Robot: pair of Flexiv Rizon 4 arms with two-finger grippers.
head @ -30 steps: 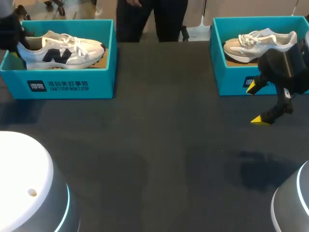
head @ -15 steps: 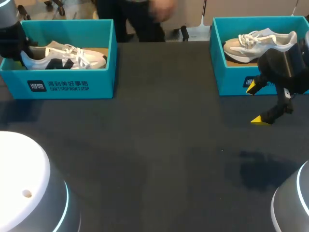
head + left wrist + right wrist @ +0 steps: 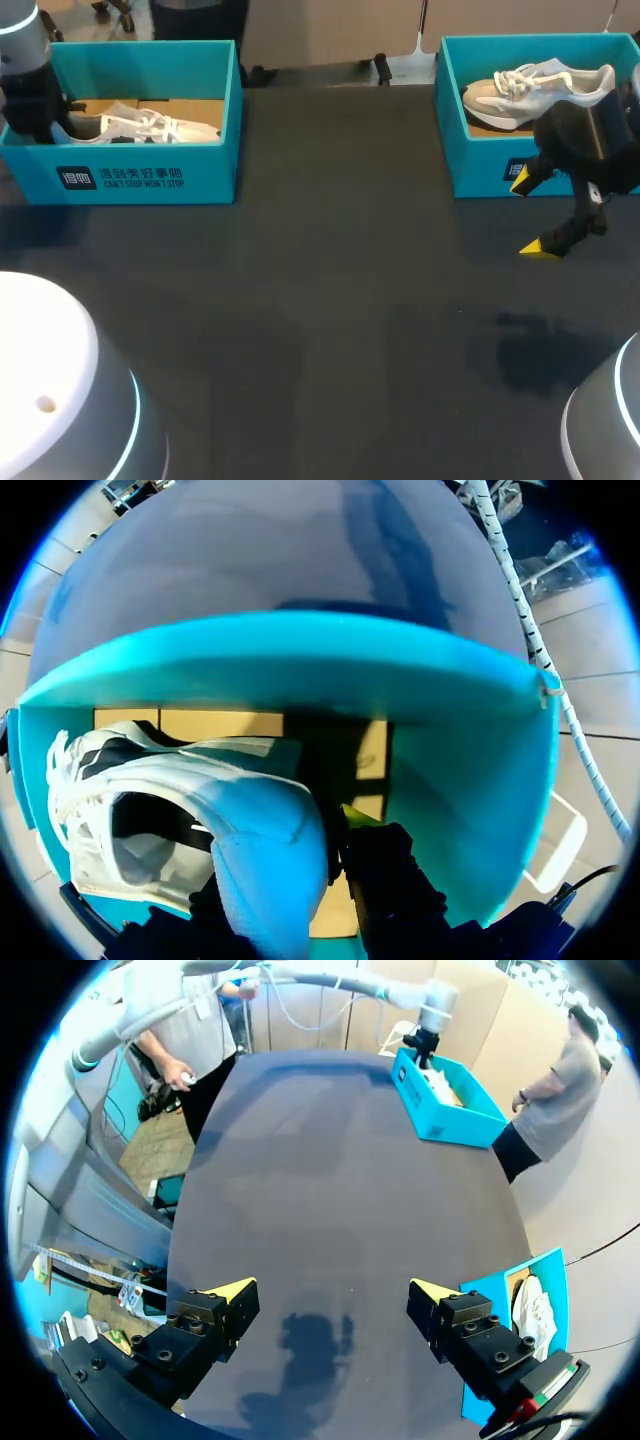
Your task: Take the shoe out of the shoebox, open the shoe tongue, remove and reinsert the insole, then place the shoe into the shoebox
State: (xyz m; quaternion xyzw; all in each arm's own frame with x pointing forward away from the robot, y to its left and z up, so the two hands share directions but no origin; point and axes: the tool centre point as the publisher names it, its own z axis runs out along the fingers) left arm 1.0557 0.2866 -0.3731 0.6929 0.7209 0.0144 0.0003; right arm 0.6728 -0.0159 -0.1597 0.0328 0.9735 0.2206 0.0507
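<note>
The left tool (image 3: pixel 288 855) is pinched on the heel of the white shoe (image 3: pixel 150 790), which lies inside the left shoebox (image 3: pixel 140 175); the right tool (image 3: pixel 330 1292) hangs spread wide high above the counter (image 3: pixel 320 330), near the other box.

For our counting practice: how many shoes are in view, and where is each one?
2. One shoe lies in the left shoebox; the other shoe lies in the right shoebox. The box walls hide part of each floor, so more cannot be excluded.

Head view overlooks table (image 3: pixel 330 300); both wrists see shoebox (image 3: pixel 150 175).
</note>
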